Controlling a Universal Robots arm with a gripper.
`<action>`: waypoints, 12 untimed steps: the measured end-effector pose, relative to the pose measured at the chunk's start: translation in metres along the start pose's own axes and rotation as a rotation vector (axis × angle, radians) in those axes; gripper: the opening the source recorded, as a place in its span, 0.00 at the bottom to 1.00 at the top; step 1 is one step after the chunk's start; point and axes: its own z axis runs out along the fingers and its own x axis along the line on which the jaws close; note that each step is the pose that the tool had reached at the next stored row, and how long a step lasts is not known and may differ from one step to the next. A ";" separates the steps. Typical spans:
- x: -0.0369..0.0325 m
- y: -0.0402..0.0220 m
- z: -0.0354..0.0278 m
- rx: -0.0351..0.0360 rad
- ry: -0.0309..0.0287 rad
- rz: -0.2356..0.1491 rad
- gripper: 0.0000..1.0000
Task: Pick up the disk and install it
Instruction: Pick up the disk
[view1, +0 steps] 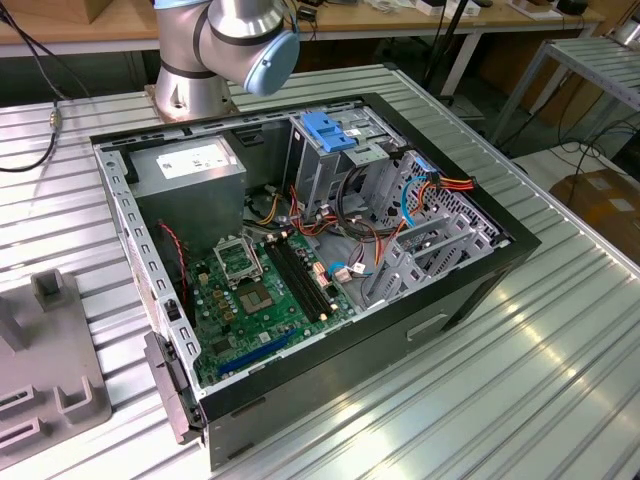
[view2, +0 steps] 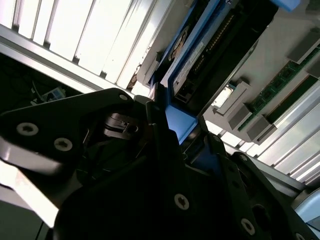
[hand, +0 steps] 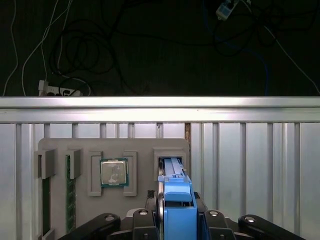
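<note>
The tool (hand: 178, 214) clamps the blue rail of the disk (hand: 176, 192), which stands on edge in a slot of the grey tray (hand: 140, 145) on the counter (hand: 250, 165), beside the tray's processor chip (hand: 114, 173).

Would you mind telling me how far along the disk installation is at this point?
Done: nothing is installed yet. In hand: the gripper is closed on the blue rail of the disk, which stands on edge in its slot on the grey holder. Left: the disk is not lifted out, nor fitted into the open computer case.
</note>
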 end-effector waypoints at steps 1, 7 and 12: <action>0.0000 0.0000 0.0000 0.0000 0.0000 0.000 0.37; 0.0000 0.0000 -0.0005 0.0008 -0.0003 0.000 0.37; 0.0001 0.0001 -0.0120 0.0001 -0.0001 0.000 0.37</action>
